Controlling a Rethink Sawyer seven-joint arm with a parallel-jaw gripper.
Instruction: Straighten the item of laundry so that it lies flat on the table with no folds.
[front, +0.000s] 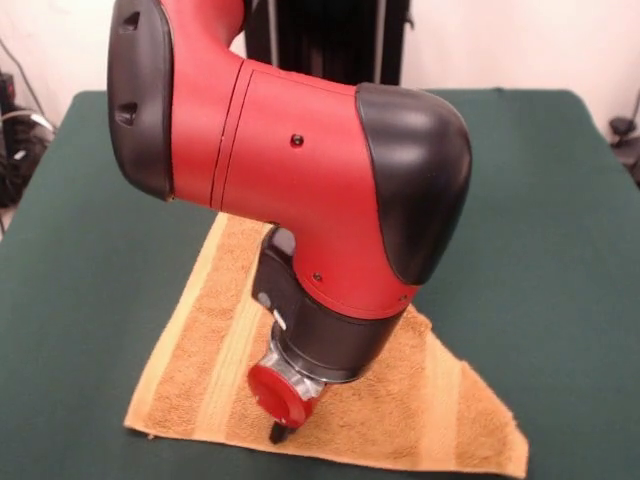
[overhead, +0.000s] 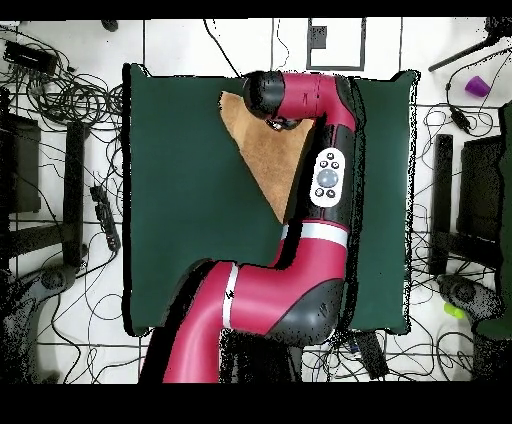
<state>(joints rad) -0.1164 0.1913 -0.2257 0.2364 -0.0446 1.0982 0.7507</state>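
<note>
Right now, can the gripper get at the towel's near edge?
Probably yes. The gripper hangs just over the towel close to its near edge, with nothing between them. Whether it already touches the cloth can't be told.

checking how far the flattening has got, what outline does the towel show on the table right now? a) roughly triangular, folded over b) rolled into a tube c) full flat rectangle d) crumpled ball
a: the towel lies on the table as a rough triangle in both views, so a fold remains, with the gripper low over its edge.
</note>
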